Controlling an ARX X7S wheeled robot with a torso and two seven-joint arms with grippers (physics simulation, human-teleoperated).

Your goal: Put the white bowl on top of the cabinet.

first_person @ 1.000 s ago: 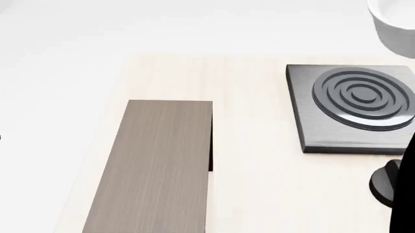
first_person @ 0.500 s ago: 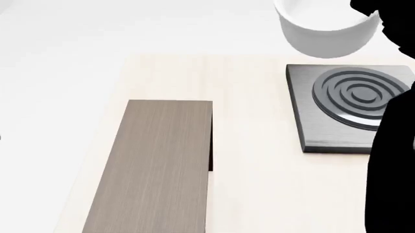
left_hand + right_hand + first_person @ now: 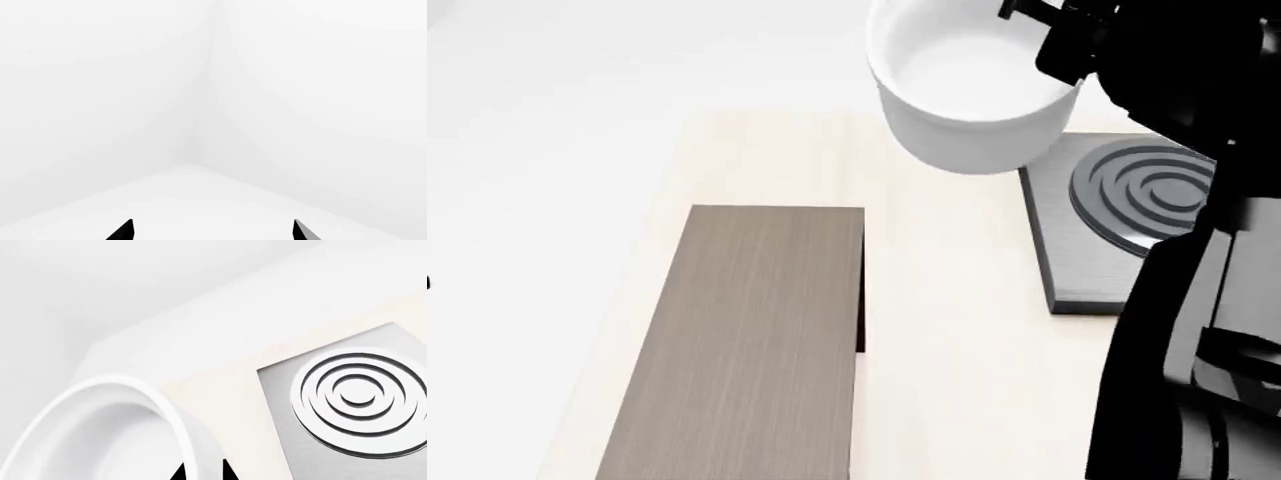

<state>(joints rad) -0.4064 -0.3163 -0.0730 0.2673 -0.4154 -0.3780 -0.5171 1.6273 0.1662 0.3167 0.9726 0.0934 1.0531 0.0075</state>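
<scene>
The white bowl (image 3: 968, 85) hangs in the air over the far side of the table, right of and beyond the cabinet (image 3: 754, 340). My right gripper (image 3: 1068, 40) is shut on the bowl's right rim. In the right wrist view the bowl (image 3: 100, 430) fills the corner, and my right gripper (image 3: 203, 472) has one black fingertip on each side of its wall. The cabinet is a long grey-brown box with nothing on its flat top. My left gripper (image 3: 212, 231) is open and empty, facing blank white walls, and is out of the head view.
A grey square stove plate (image 3: 1094, 250) with raised rings lies on the pale wood table (image 3: 961, 380), right of the cabinet and partly behind my right arm. It also shows in the right wrist view (image 3: 353, 395).
My right arm has carried the bowl leftward from the top right corner of the head view towards the cabinet. The arm now covers part of the stove plate.
</scene>
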